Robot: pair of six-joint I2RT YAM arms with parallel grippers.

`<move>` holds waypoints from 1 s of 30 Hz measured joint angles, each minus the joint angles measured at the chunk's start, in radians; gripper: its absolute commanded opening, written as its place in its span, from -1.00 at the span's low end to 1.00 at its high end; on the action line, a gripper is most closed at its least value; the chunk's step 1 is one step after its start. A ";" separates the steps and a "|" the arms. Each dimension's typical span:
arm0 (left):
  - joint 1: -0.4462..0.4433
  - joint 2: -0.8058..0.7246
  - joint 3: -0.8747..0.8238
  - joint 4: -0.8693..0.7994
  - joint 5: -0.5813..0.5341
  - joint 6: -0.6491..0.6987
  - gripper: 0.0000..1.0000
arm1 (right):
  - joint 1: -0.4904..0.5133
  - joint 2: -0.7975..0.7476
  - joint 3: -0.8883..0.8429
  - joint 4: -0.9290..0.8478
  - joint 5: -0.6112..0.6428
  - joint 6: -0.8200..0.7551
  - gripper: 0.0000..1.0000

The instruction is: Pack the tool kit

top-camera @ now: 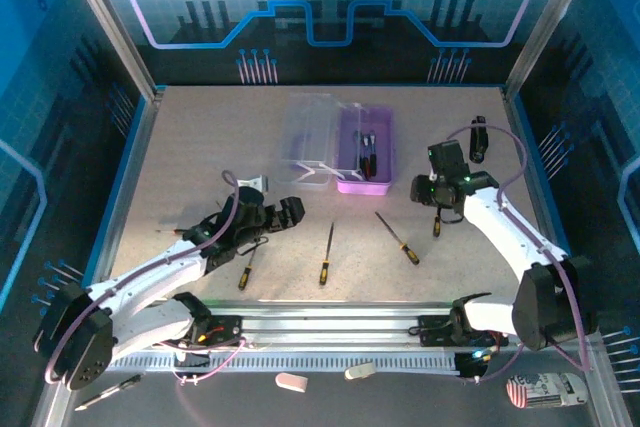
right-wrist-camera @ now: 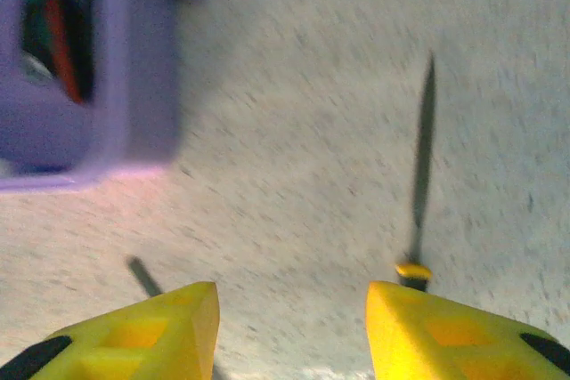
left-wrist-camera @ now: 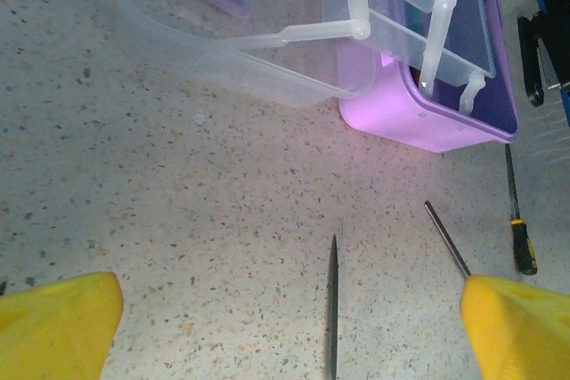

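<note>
A glossy, translucent purple plastic case base (left-wrist-camera: pixel 419 122) is seen on a matt, speckled stone-like tabletop (left-wrist-camera: pixel 178 238). Beside that base, a smooth clear plastic lid (left-wrist-camera: pixel 267 68) and a slim dull-metal screwdriver shaft (left-wrist-camera: pixel 333 309) are seen.

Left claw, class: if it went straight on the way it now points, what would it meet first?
The left claw would probably meet the screwdriver shaft first, then the clear lid; height unclear.

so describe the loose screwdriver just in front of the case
Start at the open purple plastic case mid-table. Between it and the arms lies a slim screwdriver with a black and yellow handle. It points almost straight at the case, unlike the slanted screwdriver on its right.
</note>
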 measured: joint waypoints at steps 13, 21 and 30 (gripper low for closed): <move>-0.024 0.013 0.006 0.018 0.024 -0.014 0.68 | -0.117 0.161 -0.063 -0.042 -0.014 -0.008 -0.20; -0.027 0.006 0.016 0.018 0.024 -0.013 0.68 | -0.146 0.278 -0.029 -0.041 -0.065 -0.007 -0.69; -0.027 -0.033 0.016 0.017 0.000 0.013 0.80 | -0.145 0.280 -0.011 -0.040 -0.084 -0.008 -0.85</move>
